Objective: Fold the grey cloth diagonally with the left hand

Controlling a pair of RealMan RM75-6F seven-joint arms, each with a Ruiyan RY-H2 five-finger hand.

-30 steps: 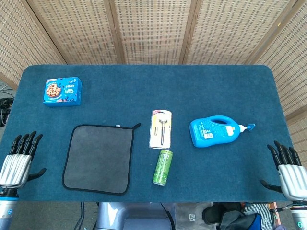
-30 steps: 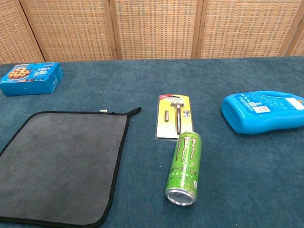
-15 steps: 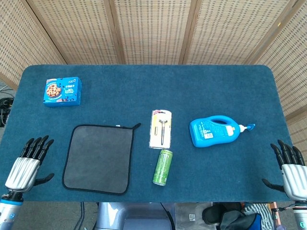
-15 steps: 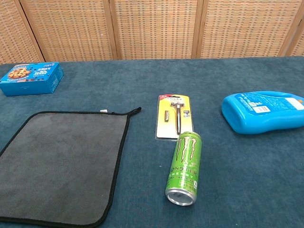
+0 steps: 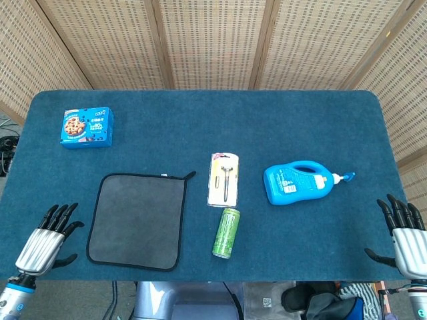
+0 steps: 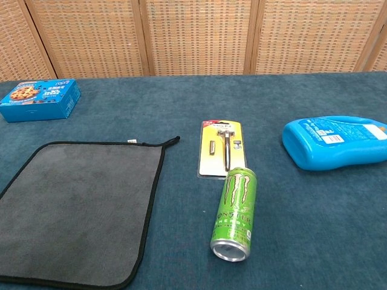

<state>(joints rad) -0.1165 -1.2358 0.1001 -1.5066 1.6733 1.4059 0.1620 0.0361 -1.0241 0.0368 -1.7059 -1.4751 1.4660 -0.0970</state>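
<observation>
The left hand (image 5: 43,241) hovers at the table's (image 5: 200,120) near left corner, fingers spread and holding nothing. The grey cloth (image 5: 138,221) lies flat just to its right, apart from the fingertips, its near left corner closest to the hand. Beyond the cloth's far side from the hand lie a green can (image 5: 226,233) and a razor pack (image 5: 224,179). The right hand (image 5: 405,239) hangs at the near right edge, also spread and holding nothing.
</observation>
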